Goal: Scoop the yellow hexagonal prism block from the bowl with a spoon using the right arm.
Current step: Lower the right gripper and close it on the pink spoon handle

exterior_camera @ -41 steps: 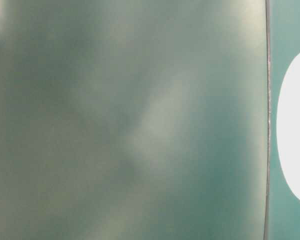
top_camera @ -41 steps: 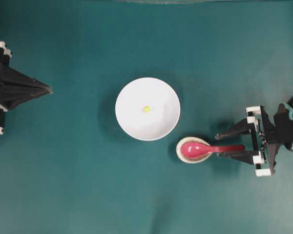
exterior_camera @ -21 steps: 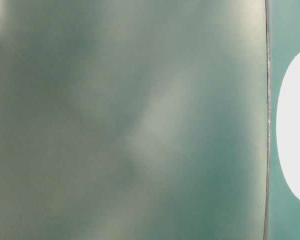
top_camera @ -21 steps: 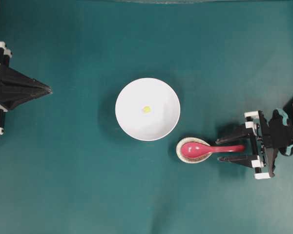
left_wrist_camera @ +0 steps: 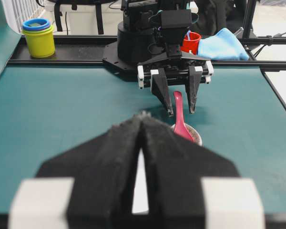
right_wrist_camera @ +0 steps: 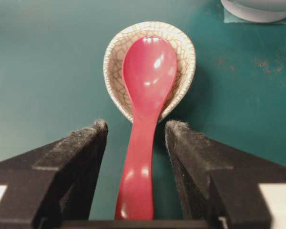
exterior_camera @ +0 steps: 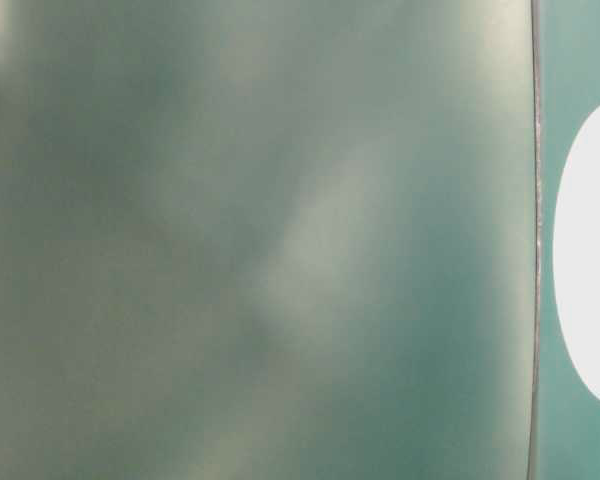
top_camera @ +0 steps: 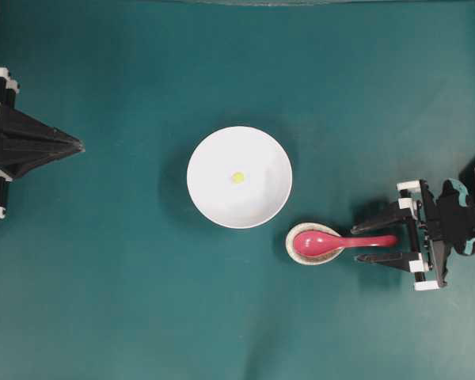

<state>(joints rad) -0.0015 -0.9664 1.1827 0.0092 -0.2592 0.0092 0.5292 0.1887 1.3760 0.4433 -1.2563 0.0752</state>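
Currently: right gripper point(right_wrist_camera: 136, 131), jaws wide, straddling handle of spoon point(right_wrist_camera: 145, 109), nothing gripped; scoop rests in speckled spoon rest point(right_wrist_camera: 115, 57), lower right; yellow hexagonal prism block point(top_camera: 237, 177) mid-frame in bowl point(top_camera: 214, 198). Risk: off-centre closing could pivot the glossy handle away
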